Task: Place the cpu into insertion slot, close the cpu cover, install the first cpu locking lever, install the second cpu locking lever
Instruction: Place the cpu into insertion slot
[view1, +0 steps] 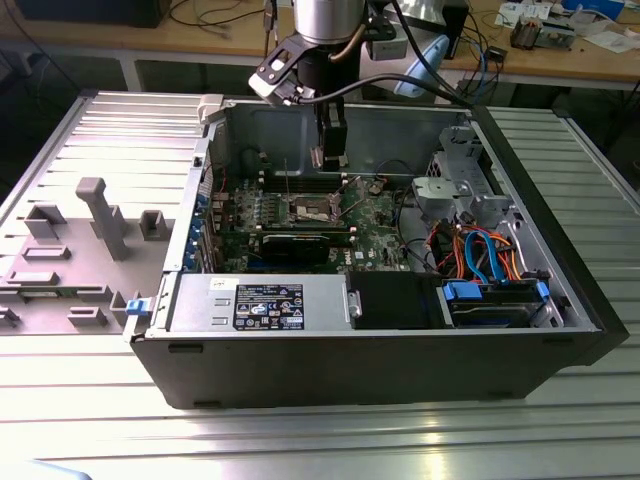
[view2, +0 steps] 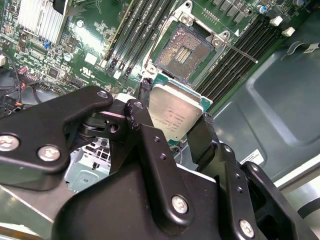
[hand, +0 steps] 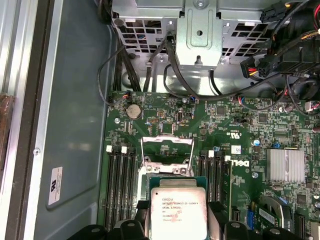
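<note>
Pincer (view2: 175, 107) clamps cpu (view2: 172, 115) edges, clear of the insertion slot (view2: 181, 47).

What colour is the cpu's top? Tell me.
The cpu top is dull silver, clearest in the second wrist view.

In the first wrist view the cpu (hand: 178, 210) runs off the picture's edge and hides part of the insertion slot (hand: 167, 167). The pincer (hand: 179, 224) covers its sides.

One cpu (view2: 172, 116), one insertion slot (view2: 180, 50), one cpu cover (hand: 167, 140), one claw (view2: 176, 104), one open computer case (view1: 300, 372), one power supply (view1: 262, 303), one graphics card (view1: 295, 245), two banks of memory slots (hand: 120, 190), one finned heatsink (hand: 286, 165)
</note>
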